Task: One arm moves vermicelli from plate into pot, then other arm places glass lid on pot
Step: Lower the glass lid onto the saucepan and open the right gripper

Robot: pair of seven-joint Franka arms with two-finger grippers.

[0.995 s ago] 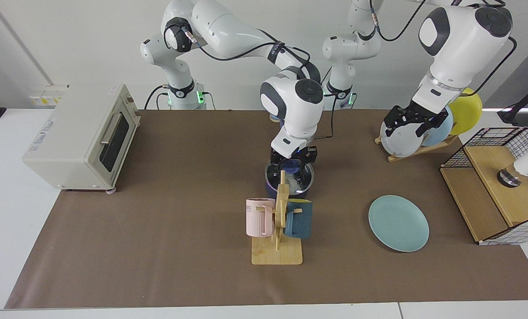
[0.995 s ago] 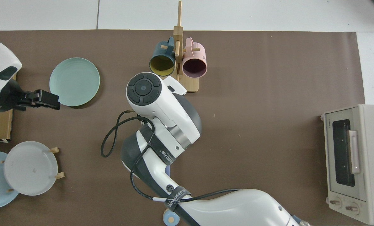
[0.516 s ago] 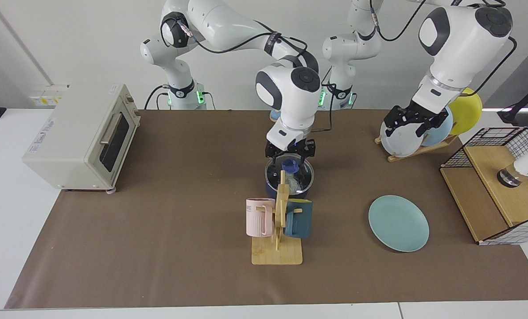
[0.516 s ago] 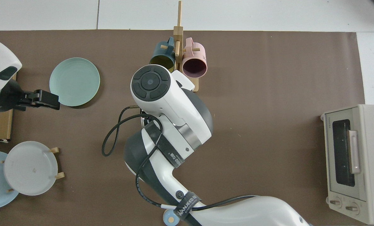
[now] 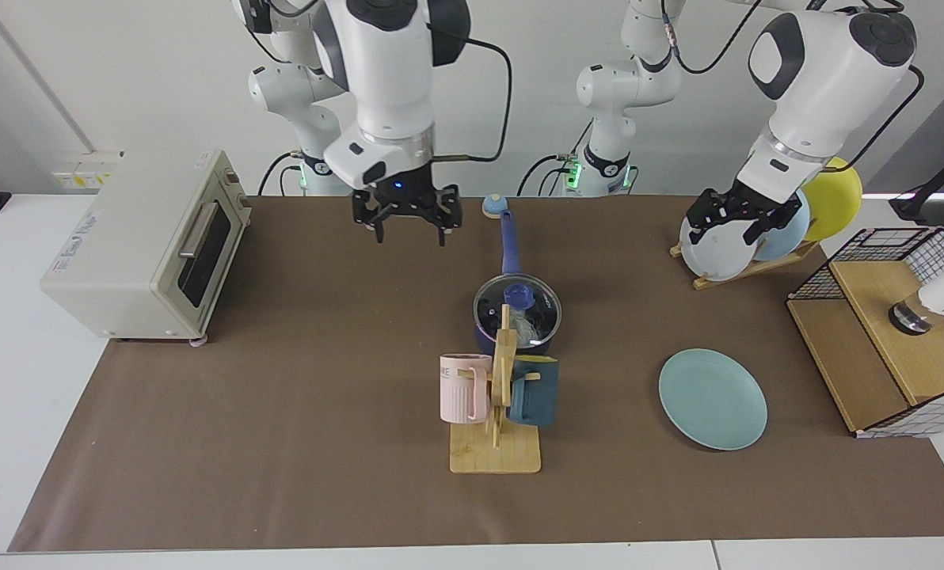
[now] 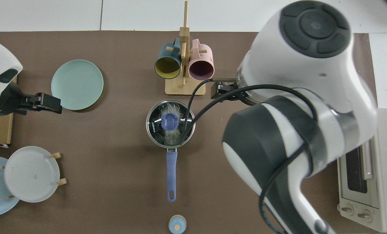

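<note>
The dark navy pot (image 5: 488,336) (image 6: 152,130) stands mid-table behind the mug rack, its blue handle (image 6: 171,175) pointing toward the arms' bases. The glass lid (image 5: 492,305) (image 6: 155,113) sits on it, blue knob (image 6: 170,121) at its centre. White vermicelli (image 5: 529,326) (image 6: 171,135) shows through the glass. The teal plate (image 5: 713,399) (image 6: 77,84) lies bare. My right gripper (image 5: 409,233) hangs open and empty, high above the mat and well away from the pot toward the oven. My left gripper (image 5: 725,233) (image 6: 52,104) waits open by the plate rack.
A toaster oven (image 5: 147,245) (image 6: 359,162) stands at one end of the mat. A wooden mug rack (image 5: 496,396) holds a pink and a teal mug. A rack of upright plates (image 5: 745,245), a wood-and-wire crate (image 5: 892,340) and a small round blue object (image 5: 493,206) are nearby.
My right gripper let go of the lid's knob, rose and swung back toward the oven side. The lid stays on the pot. The left arm has not moved.
</note>
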